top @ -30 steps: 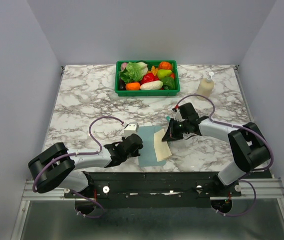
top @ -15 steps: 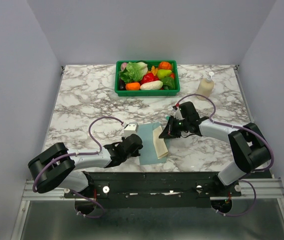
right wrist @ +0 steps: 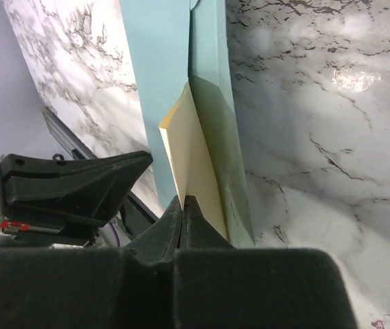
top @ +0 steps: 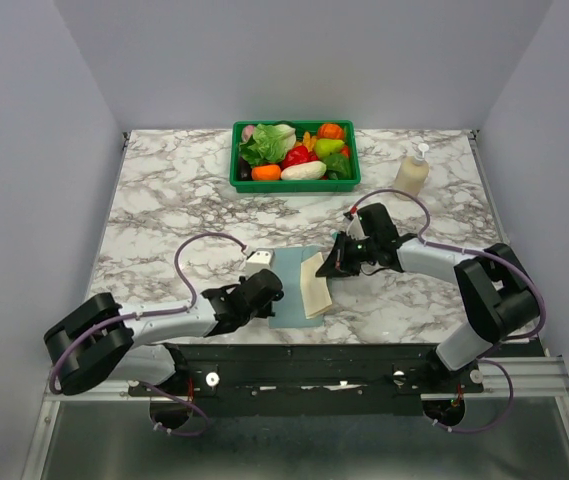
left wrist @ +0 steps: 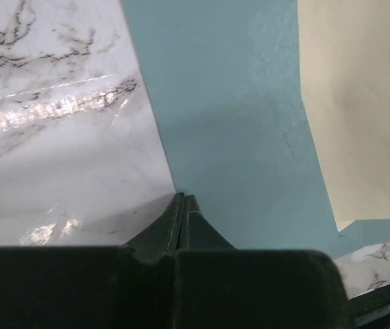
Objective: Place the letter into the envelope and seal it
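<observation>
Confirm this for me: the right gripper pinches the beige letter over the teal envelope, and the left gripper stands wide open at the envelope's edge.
Not quite. The left gripper is shut, not wide open; the left wrist view shows it closed tight at the edge of the envelope. The rest holds: the right gripper pinches the letter over the envelope.

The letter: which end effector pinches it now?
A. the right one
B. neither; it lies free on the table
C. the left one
A: in the right wrist view the shut tips of the right end effector clamp the edge of the cream letter, while the left end effector sits at the edge of the teal envelope.
</observation>
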Tool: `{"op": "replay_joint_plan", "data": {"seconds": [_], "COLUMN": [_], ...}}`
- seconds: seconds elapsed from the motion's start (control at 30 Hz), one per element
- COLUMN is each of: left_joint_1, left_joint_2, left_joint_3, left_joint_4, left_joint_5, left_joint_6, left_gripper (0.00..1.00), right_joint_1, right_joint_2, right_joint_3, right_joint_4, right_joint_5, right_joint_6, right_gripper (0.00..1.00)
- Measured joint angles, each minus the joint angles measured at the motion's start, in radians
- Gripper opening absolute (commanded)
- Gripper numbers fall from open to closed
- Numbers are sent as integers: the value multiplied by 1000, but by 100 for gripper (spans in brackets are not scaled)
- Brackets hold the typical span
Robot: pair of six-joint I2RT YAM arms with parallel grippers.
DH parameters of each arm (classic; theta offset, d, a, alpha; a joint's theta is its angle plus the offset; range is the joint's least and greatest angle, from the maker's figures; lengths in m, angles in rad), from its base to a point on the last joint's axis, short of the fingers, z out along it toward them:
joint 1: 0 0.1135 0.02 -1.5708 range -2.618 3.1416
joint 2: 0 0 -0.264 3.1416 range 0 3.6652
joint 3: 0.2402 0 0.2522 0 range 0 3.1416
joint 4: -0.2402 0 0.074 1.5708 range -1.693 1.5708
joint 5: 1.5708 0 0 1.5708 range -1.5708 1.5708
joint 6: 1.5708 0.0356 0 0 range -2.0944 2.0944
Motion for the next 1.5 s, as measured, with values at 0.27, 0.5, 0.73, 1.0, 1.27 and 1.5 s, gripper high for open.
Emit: {"op": "replay_joint_plan", "data": {"seconds": [0.27, 0.5, 0.73, 1.0, 1.27, 1.5], "left_joint_1": [0, -1, -3, -17, -41, -47], "left_joint_2": [-92, -58, -6, -6, 10, 19], "left_joint_3": [40, 38, -24, -90, -98, -97], "left_joint_4": [-60, -24, 53, 194, 238, 237], "left_joint_5": [5, 36, 58, 56, 48, 34], "left_joint_6": [62, 86, 59, 7, -33, -64], "left_gripper": [0, 0, 0, 0, 0, 0], "right_joint_1": [0, 0, 0, 0, 0, 0], "right_joint_2": [5, 14, 18, 18, 18, 9], "right_joint_3": [-4, -4, -4, -4, -4, -4], "right_joint_4": [-3, -4, -6, -8, -21, -77], "right_joint_5": [0, 0, 0, 1, 21, 47], "right_joint_6": [-9, -18, -26, -26, -31, -70], "right_gripper": [1, 1, 1, 1, 1, 1]}}
